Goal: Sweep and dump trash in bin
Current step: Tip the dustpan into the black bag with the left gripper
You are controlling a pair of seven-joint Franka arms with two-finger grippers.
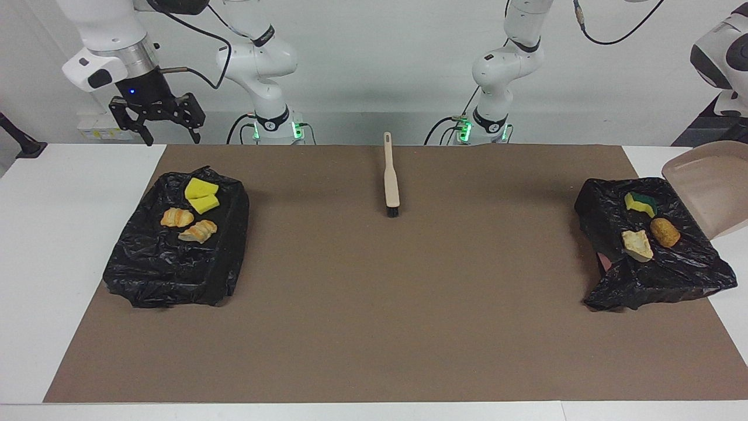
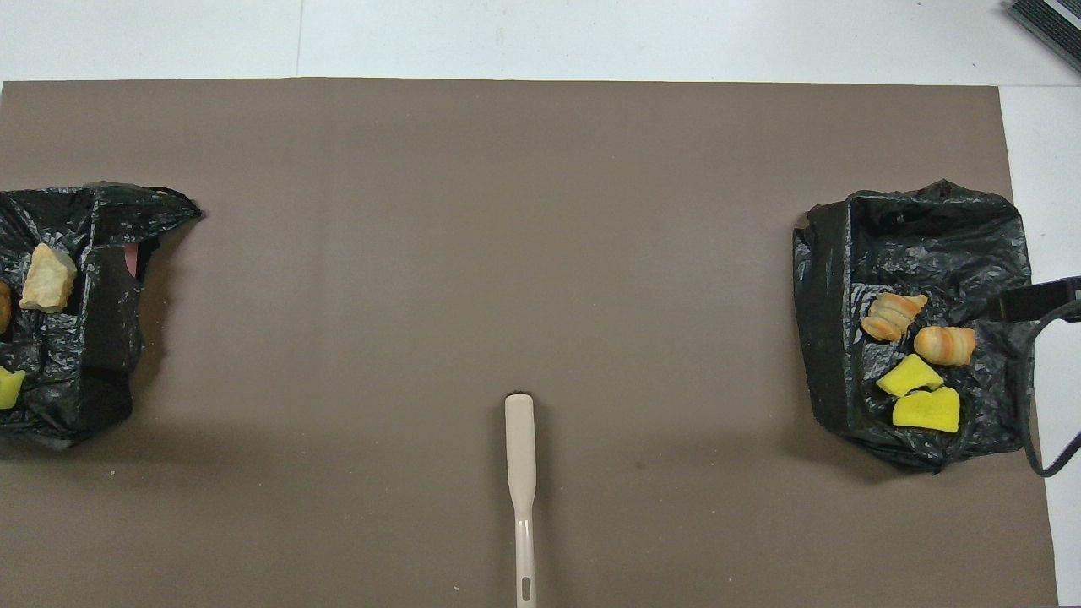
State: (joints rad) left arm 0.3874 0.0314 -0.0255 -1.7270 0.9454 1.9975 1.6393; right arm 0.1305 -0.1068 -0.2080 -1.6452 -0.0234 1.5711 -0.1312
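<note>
A black-bagged bin (image 1: 175, 275) at the right arm's end holds trash: two yellow sponge chunks (image 1: 201, 196) and two croissant bits (image 1: 188, 224). My right gripper (image 1: 169, 135) hangs open and empty, high over the table edge near that bin. The other black-bagged bin (image 1: 660, 280), at the left arm's end, holds a yellow-green sponge (image 1: 640, 203), a brown bread bit (image 1: 665, 232) and a pale bread bit (image 1: 637, 245). The beige dustpan (image 1: 710, 187) is tipped up, empty, beside this bin. Its handle and my left gripper are out of view.
The beige brush (image 1: 390, 181) lies on the brown mat (image 1: 374, 304) between the arms' bases, bristles pointing away from the robots. The overhead view shows both bins (image 2: 929, 228) (image 2: 84, 253) and the brush (image 2: 521, 473).
</note>
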